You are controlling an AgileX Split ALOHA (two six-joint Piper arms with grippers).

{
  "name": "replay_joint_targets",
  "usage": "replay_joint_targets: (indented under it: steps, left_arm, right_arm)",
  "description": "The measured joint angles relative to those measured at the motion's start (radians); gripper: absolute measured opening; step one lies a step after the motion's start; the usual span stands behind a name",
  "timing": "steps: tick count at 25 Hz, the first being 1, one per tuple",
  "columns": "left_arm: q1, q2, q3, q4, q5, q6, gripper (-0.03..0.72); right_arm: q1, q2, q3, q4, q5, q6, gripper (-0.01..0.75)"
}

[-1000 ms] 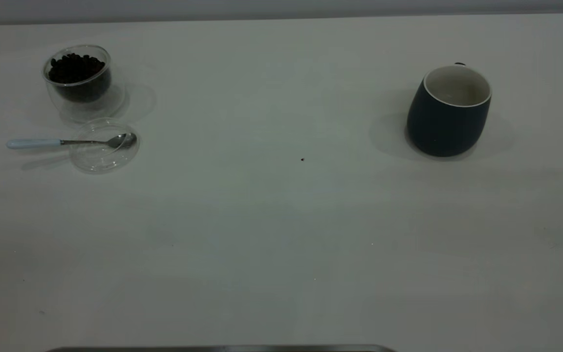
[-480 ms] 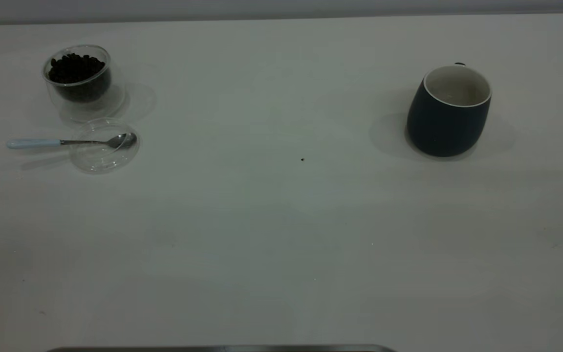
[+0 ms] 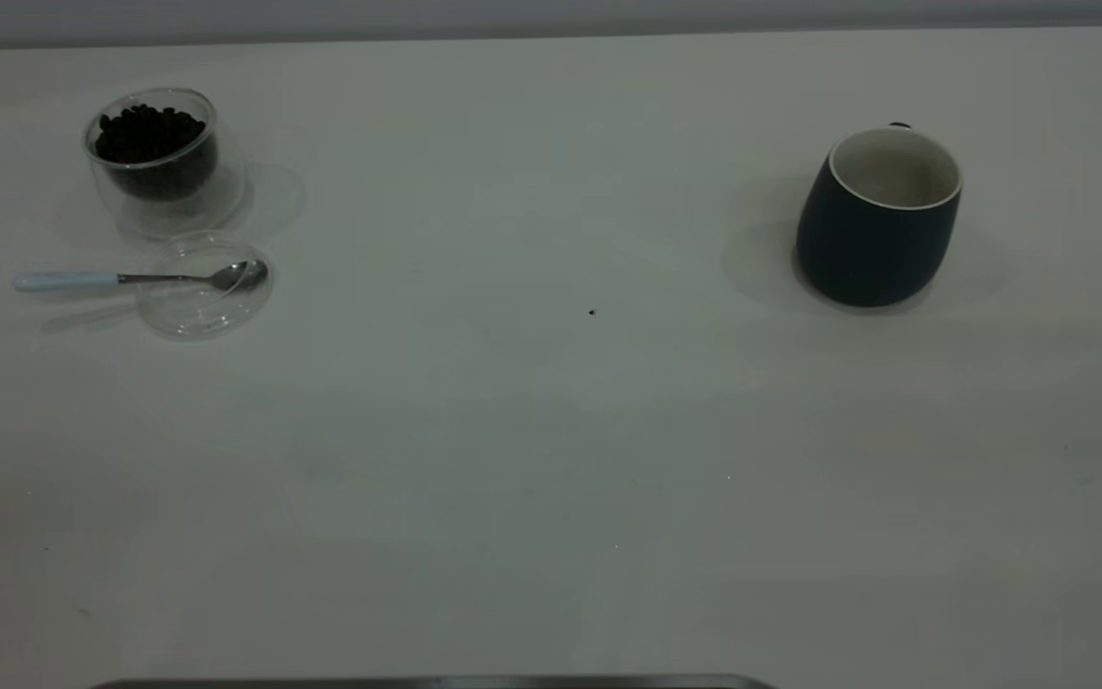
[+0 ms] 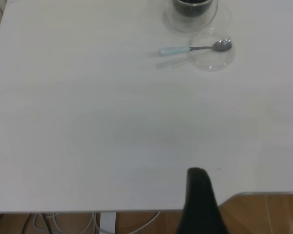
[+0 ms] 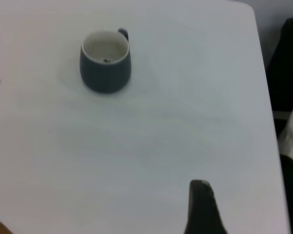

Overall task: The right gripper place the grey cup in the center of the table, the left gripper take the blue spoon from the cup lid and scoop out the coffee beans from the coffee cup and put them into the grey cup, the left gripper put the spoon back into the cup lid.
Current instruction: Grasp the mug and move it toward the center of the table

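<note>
Nothing on the tabletop has shifted over the last second: the grey cup stands where it stood, well off toward my right side, upright and apparently empty, handle turned to the far edge. At the far left the coffee cup holds its coffee beans, and just in front of it the blue spoon lies with its bowl in the cup lid and its pale handle sticking out over the bare surface. I judge the first step has not begun; moving the grey cup to the middle calls for my right end effector to reach forward and close around the cup body or rim. Only a single dark finger of it shows in the right wrist view, and likewise for my left end effector, so I cannot tell whether either is spread or pressed together. Neither arm appears in the exterior view.
</note>
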Motion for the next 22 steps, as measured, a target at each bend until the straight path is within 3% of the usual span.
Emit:
replay_joint_targets:
  steps: [5, 16, 19, 22]
  left_arm:
    - [0.000, 0.000, 0.000, 0.000, 0.000, 0.000, 0.592]
    - [0.000, 0.000, 0.000, 0.000, 0.000, 0.000, 0.592]
    - [0.000, 0.000, 0.000, 0.000, 0.000, 0.000, 0.592]
    - [0.000, 0.000, 0.000, 0.000, 0.000, 0.000, 0.592]
  right_arm:
    - [0.000, 0.291, -0.022, -0.037, -0.204, -0.173, 0.461]
    - [0.000, 1.105, -0.041, -0.186, -0.901, -0.478, 0.461]
    - [0.000, 1.343, -0.116, -0.192, -0.948, -0.485, 0.461]
    - [0.000, 1.547, -0.225, -0.192, -0.911, -0.486, 0.461]
